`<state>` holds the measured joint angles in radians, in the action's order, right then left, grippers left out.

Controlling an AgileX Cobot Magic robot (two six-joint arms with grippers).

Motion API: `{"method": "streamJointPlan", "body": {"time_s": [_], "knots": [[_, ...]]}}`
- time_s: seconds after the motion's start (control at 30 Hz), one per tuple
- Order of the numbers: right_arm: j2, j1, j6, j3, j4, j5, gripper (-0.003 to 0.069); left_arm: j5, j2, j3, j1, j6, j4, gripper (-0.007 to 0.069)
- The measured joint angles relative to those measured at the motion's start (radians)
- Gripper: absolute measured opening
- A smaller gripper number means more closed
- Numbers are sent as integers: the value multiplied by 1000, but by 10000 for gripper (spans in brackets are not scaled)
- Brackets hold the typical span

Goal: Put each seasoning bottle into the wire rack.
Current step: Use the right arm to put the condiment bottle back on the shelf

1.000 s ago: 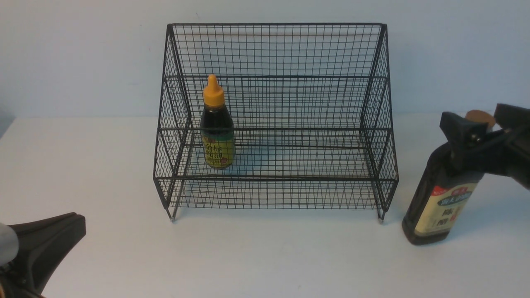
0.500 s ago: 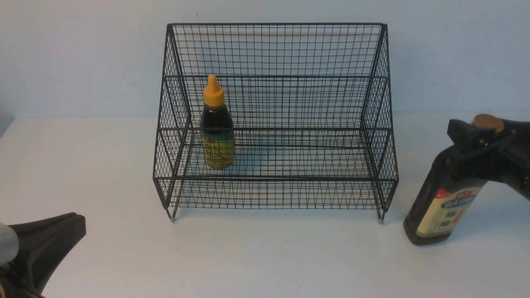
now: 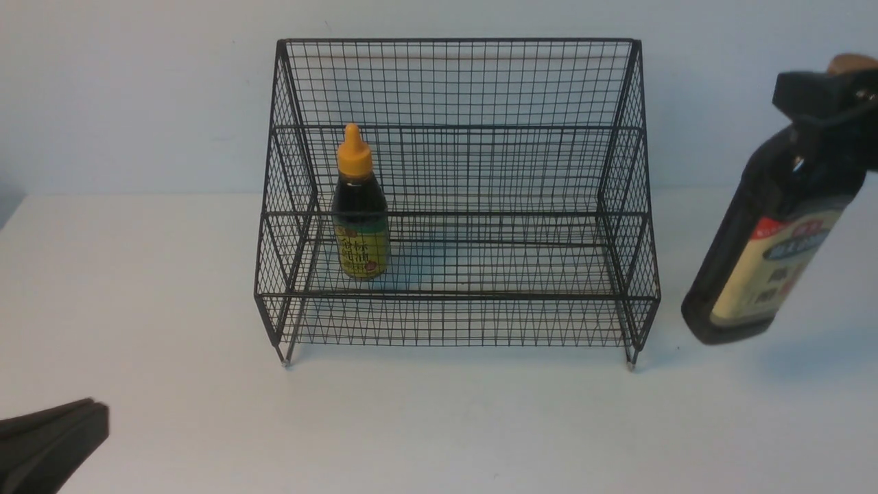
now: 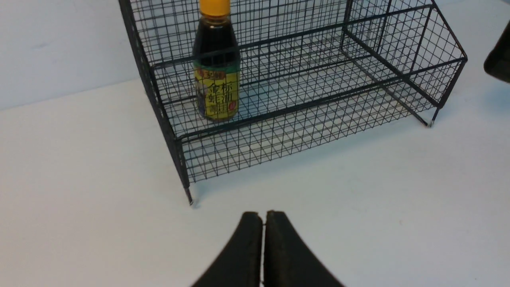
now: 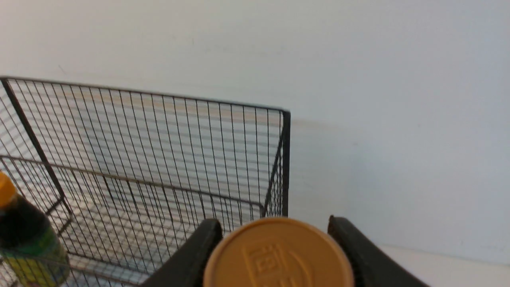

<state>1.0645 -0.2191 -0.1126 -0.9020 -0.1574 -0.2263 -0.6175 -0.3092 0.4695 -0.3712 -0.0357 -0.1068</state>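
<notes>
**Held item.** The right gripper (image 3: pixel 838 96) is clamped on the neck of the tall dark-liquid bottle with a cream label (image 3: pixel 775 233), just under its tan round cap (image 5: pixel 277 255). One black finger (image 5: pixel 195 251) sits on each side of the cap. The bottle hangs tilted, clear of the white table (image 3: pixel 171 309) and to the right of the black wire-mesh two-tier rack (image 3: pixel 453 82), outside it.

**Handling.** The body looks rigid, glossy and nearly full, so treat it as heavy for its size, with the weight low. A neck grip lets such a load pivot, as the tilt suggests. The cap's wider rim likely acts as a stop against sliding through. Whether the body is glass or plastic cannot be told, so set it down gently. A grip on the shoulder would hold it straighter.

**Other items.** The small squat dark-liquid bottle with an orange pointed cap (image 3: pixel 359 206) stands upright on the rack's lower tier, near its left side. The left gripper (image 4: pixel 263 239) is closed on nothing, low over the table in front of the rack.
</notes>
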Motion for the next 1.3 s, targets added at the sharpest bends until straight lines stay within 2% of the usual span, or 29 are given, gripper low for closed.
{"method": "streamJointPlan", "body": {"time_s": [0.03, 0.1, 0.13, 0.17, 0.2, 0.23, 0.33, 0.43, 0.63, 0.97, 1.3], "knots": [[0, 0, 0, -15, 0, -4, 314, -14, 30, 0, 0, 24, 27, -5], [0, -2, 0, -67, 0, -8, 314, -89, 162, 0, 0, 169, 160, -5], [0, -2, 0, -70, 0, -8, 314, -95, 162, 0, 0, 179, 160, -5], [0, -3, 0, -84, 0, -8, 314, -121, 207, 0, 0, 223, 211, -5], [0, -10, -1, -111, 0, -8, 314, -185, 274, 0, 0, 322, 294, -5], [1, -13, -1, -118, 0, -6, 314, -193, 287, 0, 0, 332, 314, -5], [21, -49, -5, -187, 6, 9, 314, -288, 327, -3, 0, 490, 461, -5], [62, -85, -5, -255, 4, 20, 314, -304, 328, -8, 0, 552, 505, -5], [190, -129, -2, -414, -1, 23, 314, -213, 328, -27, 0, 567, 522, -5], [469, -145, 7, -697, -4, 34, 314, 23, 328, -225, 0, 565, 546, -5], [655, -145, 10, -838, -4, 79, 314, 47, 328, -240, 0, 565, 548, -5]]}}
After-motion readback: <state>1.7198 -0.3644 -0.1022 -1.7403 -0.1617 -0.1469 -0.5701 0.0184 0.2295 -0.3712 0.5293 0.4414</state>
